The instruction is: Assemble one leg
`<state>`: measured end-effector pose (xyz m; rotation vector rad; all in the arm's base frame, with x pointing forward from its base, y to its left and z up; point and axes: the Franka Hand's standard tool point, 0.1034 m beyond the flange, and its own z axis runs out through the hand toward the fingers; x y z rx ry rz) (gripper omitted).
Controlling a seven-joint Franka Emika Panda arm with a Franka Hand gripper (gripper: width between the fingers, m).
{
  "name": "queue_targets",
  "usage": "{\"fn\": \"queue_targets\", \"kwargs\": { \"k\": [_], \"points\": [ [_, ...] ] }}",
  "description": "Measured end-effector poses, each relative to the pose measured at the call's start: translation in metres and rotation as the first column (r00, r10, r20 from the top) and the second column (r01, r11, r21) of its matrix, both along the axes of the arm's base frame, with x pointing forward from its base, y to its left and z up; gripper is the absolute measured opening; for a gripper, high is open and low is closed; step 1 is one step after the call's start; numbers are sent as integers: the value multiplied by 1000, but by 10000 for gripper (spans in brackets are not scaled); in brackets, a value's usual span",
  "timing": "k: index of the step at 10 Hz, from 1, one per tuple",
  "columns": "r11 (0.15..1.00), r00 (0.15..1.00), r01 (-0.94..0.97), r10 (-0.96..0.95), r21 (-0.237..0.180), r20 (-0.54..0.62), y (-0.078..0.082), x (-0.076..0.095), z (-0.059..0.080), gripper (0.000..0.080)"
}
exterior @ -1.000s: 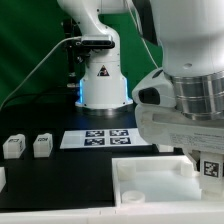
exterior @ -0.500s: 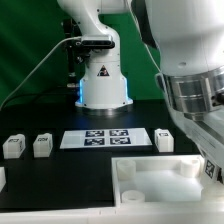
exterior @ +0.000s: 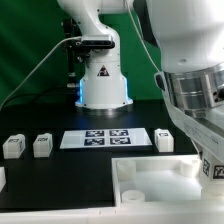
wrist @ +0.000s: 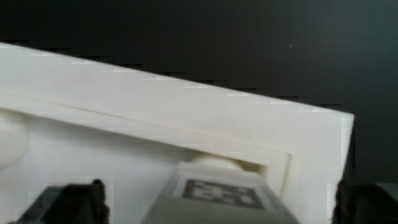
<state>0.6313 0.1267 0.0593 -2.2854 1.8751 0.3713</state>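
A leg [wrist: 222, 188], a small white block with a tag on its face, stands in a corner of the large white tray-like part [wrist: 160, 105]. My gripper [wrist: 222, 206] is above it. The dark fingers [wrist: 73, 203] stand wide on either side, with gaps between them and the leg, so the gripper is open. In the exterior view the leg's tag [exterior: 209, 170] shows at the right edge, under the gripper [exterior: 207, 158], over the tray-like part [exterior: 150, 182]. More legs lie on the table: two at the left [exterior: 13, 146] [exterior: 42, 146] and one by the marker board [exterior: 165, 140].
The marker board [exterior: 105, 138] lies in front of the robot base [exterior: 100, 80]. Another white block [exterior: 2, 178] shows partly at the exterior view's left edge. My arm fills the exterior view's right side.
My gripper has turned, uncovering the leg by the marker board. It has hardly moved in the last half second. The tagged leg stays under the gripper.
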Motion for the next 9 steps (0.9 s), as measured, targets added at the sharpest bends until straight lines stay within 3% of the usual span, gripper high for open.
{"fn": "queue_targets", "kwargs": {
  "k": [1, 2, 3, 5, 6, 8, 9],
  "points": [
    [991, 991, -134, 134, 13, 17, -1, -4, 7, 647],
    [941, 939, -339, 339, -4, 50, 1, -8, 14, 648],
    [856, 853, -514, 517, -47, 70, 5, -10, 17, 648],
    [706, 696, -707, 705, -46, 133, 4, -10, 15, 648],
    [618, 604, -784, 781, -53, 160, 4, -10, 15, 648],
    [301, 278, -945, 946, -130, 167, 1, -6, 16, 648],
    [221, 193, -964, 964, -149, 182, -1, -3, 15, 648]
  ]
}}
